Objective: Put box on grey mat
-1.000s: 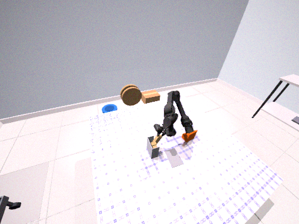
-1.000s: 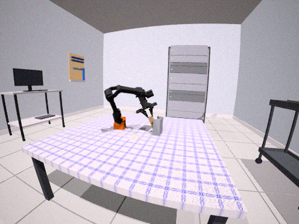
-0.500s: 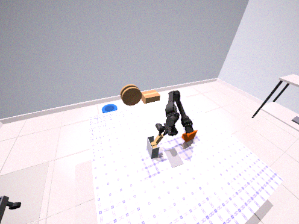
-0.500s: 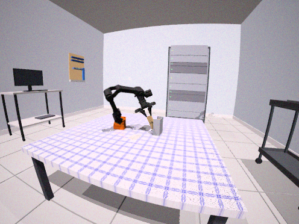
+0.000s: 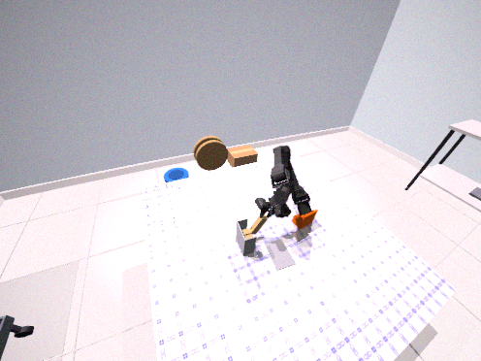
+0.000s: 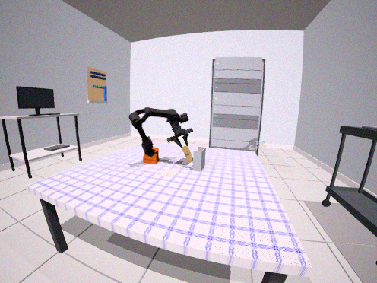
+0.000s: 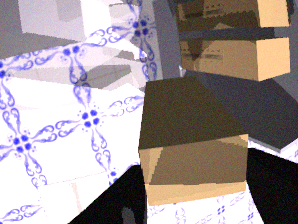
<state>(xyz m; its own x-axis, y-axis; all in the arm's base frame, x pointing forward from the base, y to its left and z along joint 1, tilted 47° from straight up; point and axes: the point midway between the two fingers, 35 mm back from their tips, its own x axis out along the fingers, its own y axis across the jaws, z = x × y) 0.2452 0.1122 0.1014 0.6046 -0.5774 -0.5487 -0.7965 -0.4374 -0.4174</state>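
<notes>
The end effector (image 5: 264, 214) (image 6: 185, 145) (image 7: 194, 167) was closed on a tan cardboard box (image 5: 258, 224) (image 6: 188, 154) (image 7: 192, 115), with one finger at each side of it. The held box hung tilted just beside the grey bin (image 5: 240, 236) (image 6: 199, 159) (image 7: 240, 105); whether its lower end touched the bin could not be told. Faint dark marks showed on one face in the exterior view, too small to read, so whether this was the ER box could not be told.

Two more tan boxes (image 7: 220, 55) stood in the bin, side by side with a dark gap between them. Their small print was illegible in the wrist view.

The grey mat (image 5: 281, 254) lay flat on the worktop (image 5: 218, 301) (image 6: 171, 205) (image 7: 50, 110), near the bin and apart from the held box. The black arm (image 5: 281, 170) (image 6: 159, 112) arched over from its orange base (image 5: 304, 219) (image 6: 150, 157), which stood on the same checked cloth pattern.
</notes>
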